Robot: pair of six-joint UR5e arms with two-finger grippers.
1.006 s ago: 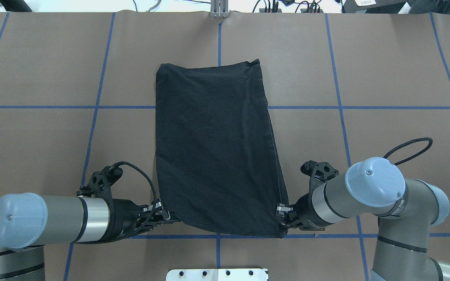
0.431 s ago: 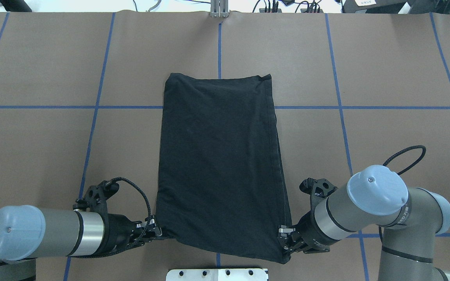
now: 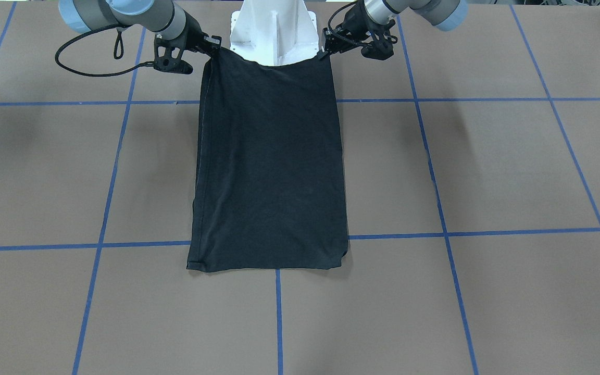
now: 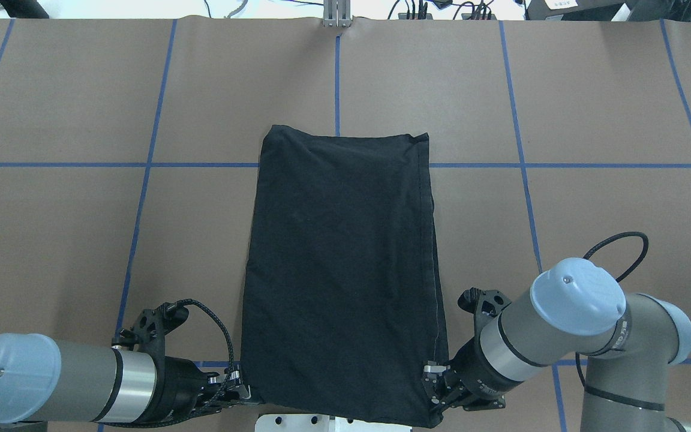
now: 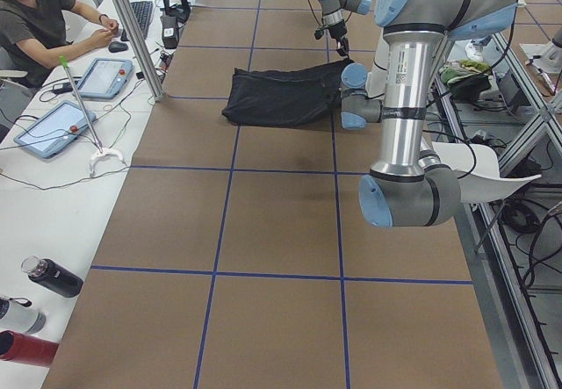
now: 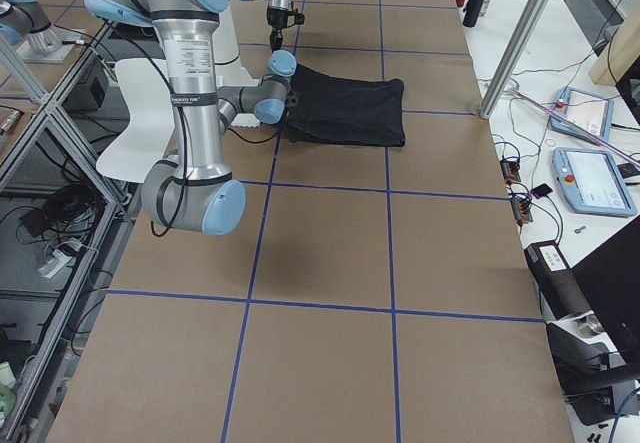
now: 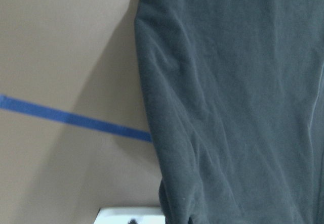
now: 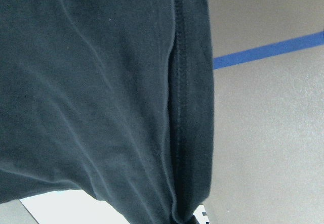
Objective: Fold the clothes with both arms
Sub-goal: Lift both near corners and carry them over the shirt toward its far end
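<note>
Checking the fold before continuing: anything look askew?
Yes: the T-shirt, pinched at one end by the left gripper and right gripper, hangs partly over the white base plate, off the brown paper.

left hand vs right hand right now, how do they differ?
Left hand holds the plain-edged near corner of the T-shirt; right hand holds the stitched-seam corner. Left forearm points straight sideways at the cloth; right forearm comes in diagonally. Shared: both are shut on the T-shirt's near edge.
</note>
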